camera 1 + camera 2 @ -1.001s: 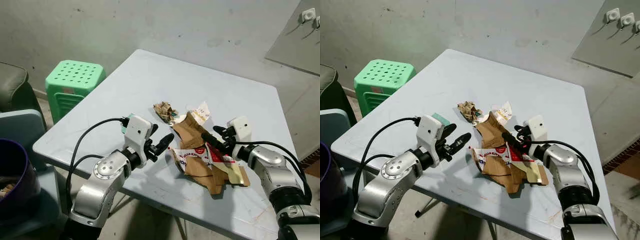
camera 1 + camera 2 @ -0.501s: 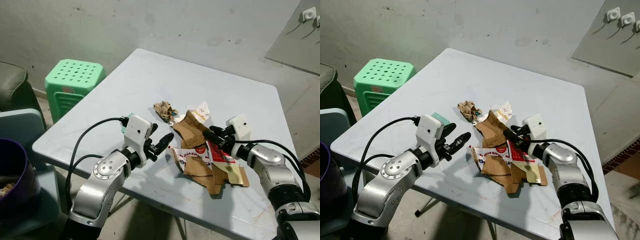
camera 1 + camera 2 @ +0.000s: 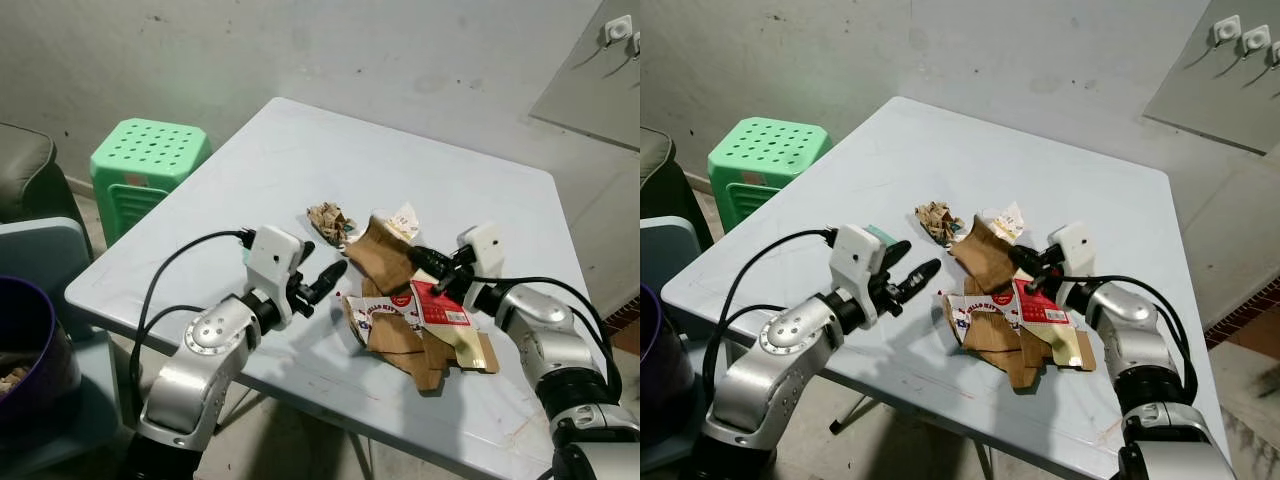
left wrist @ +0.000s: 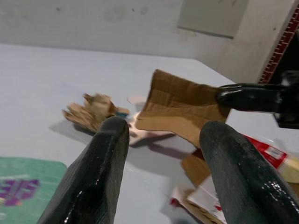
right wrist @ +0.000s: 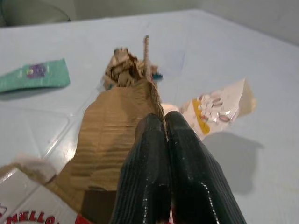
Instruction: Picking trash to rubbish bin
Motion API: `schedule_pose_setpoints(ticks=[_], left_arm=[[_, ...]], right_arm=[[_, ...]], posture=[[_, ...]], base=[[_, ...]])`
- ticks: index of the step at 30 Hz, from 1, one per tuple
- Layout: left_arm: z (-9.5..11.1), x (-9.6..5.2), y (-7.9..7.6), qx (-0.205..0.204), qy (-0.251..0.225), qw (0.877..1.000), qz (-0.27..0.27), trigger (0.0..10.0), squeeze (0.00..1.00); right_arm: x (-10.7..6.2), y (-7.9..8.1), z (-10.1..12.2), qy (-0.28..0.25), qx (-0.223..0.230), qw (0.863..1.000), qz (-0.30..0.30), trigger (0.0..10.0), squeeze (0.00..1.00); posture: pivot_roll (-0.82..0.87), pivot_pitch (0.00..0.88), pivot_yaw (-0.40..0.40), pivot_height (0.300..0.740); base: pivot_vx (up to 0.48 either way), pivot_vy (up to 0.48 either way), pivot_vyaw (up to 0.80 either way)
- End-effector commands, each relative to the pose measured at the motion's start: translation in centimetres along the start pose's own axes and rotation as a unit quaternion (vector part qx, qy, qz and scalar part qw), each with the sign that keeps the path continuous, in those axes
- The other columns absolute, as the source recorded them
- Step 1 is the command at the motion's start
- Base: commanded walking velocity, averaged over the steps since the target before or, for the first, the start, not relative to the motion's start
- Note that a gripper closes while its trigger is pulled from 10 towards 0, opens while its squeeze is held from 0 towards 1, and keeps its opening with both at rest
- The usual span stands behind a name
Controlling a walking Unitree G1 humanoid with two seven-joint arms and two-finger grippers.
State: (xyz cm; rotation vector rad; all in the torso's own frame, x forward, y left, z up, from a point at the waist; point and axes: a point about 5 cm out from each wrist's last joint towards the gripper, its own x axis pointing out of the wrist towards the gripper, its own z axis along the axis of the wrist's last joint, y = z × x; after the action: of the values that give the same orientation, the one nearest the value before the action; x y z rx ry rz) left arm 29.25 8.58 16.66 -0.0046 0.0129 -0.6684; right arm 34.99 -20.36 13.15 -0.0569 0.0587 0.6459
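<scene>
two grippers: both over the pale blue surface (image 3: 300, 160), one on each side of the trash pile
right gripper (image 3: 1023, 262): fingers (image 5: 154, 163) pressed together on the upper edge of the brown cardboard piece (image 3: 385, 258), which stands tilted up from the pile
left gripper (image 3: 325, 276): fingers (image 4: 100, 163) spread apart, holding nothing, pointing at the cardboard from just beside the pile
trash pile: torn red-and-white printed carton (image 3: 425, 305) and more brown scraps lie flat below the right fingers
crumpled brown paper (image 3: 327, 216): beyond the left fingertips, near the raised cardboard
white printed wrapper (image 5: 219, 109): just past the right fingertips, lying on the surface
green packet (image 5: 35, 74): flat on the surface, to the left of the left gripper's fingers
green stool (image 3: 148, 160): on the floor well off to the left arm's side
purple bin (image 3: 25, 350): on a blue-grey chair beside the left arm
</scene>
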Motion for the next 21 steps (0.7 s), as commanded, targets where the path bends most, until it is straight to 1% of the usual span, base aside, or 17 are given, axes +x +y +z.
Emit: schedule_pose_setpoints(ticks=[1, 2, 3, 4, 6, 9, 11, 12, 13, 14, 17, 19, 21], left_arm=[[0.9, 0.2, 0.7, 0.015, -0.014, 1.0, 0.0, 10.0, 0.0], [0.9, 0.2, 0.7, 0.015, -0.014, 1.0, 0.0, 10.0, 0.0], [1.2, 0.1, 1.5, 0.021, -0.016, 1.0, 0.004, 10.0, 0.0], [1.2, 0.1, 1.5, 0.021, -0.016, 1.0, 0.004, 10.0, 0.0], [1.6, 0.0, 2.2, 0.034, -0.02, 0.999, 0.007, 10.0, 0.0], [1.9, -0.1, 2.6, 0.038, -0.023, 0.999, 0.008, 10.0, 0.0], [2.8, -0.3, 3.4, 0.06, -0.03, 0.998, -0.003, 10.0, 0.0], [2.8, -0.3, 3.4, 0.06, -0.03, 0.998, -0.003, 10.0, 0.0], [3.3, -0.4, 3.8, 0.069, -0.034, 0.997, -0.014, 10.0, 0.0], [4.2, -0.5, 4.3, 0.084, -0.042, 0.995, -0.034, 10.0, 0.0], [5.1, -0.7, 4.6, 0.097, -0.052, 0.992, -0.059, 10.0, 0.0], [5.6, -0.8, 4.8, 0.101, -0.059, 0.991, -0.072, 10.0, 0.0], [6.4, -1.0, 4.8, 0.107, -0.066, 0.987, -0.099, 10.0, 0.0]], right_arm=[[-0.8, -0.6, 0.6, -0.025, -0.001, 1.0, -0.019, 0.0, 0.0], [-0.8, -0.6, 0.6, -0.025, -0.001, 1.0, -0.019, 0.0, 0.0], [-1.0, -0.8, 0.9, -0.035, 0.0, 0.999, -0.025, 0.0, 0.0], [-1.0, -0.8, 0.9, -0.035, 0.0, 0.999, -0.025, 0.0, 0.0], [-1.3, -0.9, 1.3, -0.044, -0.003, 0.999, -0.022, 0.0, 0.0], [-1.5, -1.0, 1.6, -0.048, -0.006, 0.999, -0.02, 0.0, 0.0], [-1.8, -0.9, 2.7, -0.06, -0.025, 0.998, 0.002, 0.0, 0.0], [-1.8, -0.9, 2.7, -0.06, -0.025, 0.998, 0.002, 0.0, 0.0], [-2.0, -0.8, 3.5, -0.066, -0.035, 0.997, 0.02, 8.5, 0.0], [-2.3, -0.5, 4.6, -0.07, -0.043, 0.995, 0.051, 10.0, 0.0], [-2.6, 0.1, 5.5, -0.07, -0.044, 0.992, 0.091, 10.0, 0.0], [-2.8, 0.4, 5.9, -0.071, -0.053, 0.99, 0.113, 10.0, 0.0], [-3.1, 1.0, 6.5, -0.07, -0.064, 0.985, 0.144, 10.0, 0.0]], posture=[[0.06, 0.062, -0.144, 0.74], [0.06, 0.062, -0.144, 0.74], [0.06, 0.061, -0.143, 0.74], [0.06, 0.061, -0.143, 0.74], [0.06, 0.054, -0.142, 0.74], [0.06, 0.054, -0.141, 0.74], [0.06, 0.052, -0.139, 0.74], [0.06, 0.052, -0.139, 0.74], [0.06, 0.053, -0.138, 0.74], [0.05, 0.056, -0.134, 0.74], [0.05, 0.056, -0.13, 0.74], [0.05, 0.057, -0.127, 0.74], [0.05, 0.058, -0.123, 0.74]], base=[[0.0, 0.0, 0.0], [0.0, 0.0, 0.0], [0.0, 0.0, 0.0], [0.0, 0.0, 0.0], [0.0, 0.0, 0.0], [0.0, 0.0, 0.0], [0.0, 0.0, 0.0], [0.0, 0.0, 0.0], [0.0, 0.0, 0.0], [0.0, 0.0, 0.0], [0.0, 0.0, 0.0], [0.0, 0.0, 0.0], [0.0, 0.0, 0.0]])
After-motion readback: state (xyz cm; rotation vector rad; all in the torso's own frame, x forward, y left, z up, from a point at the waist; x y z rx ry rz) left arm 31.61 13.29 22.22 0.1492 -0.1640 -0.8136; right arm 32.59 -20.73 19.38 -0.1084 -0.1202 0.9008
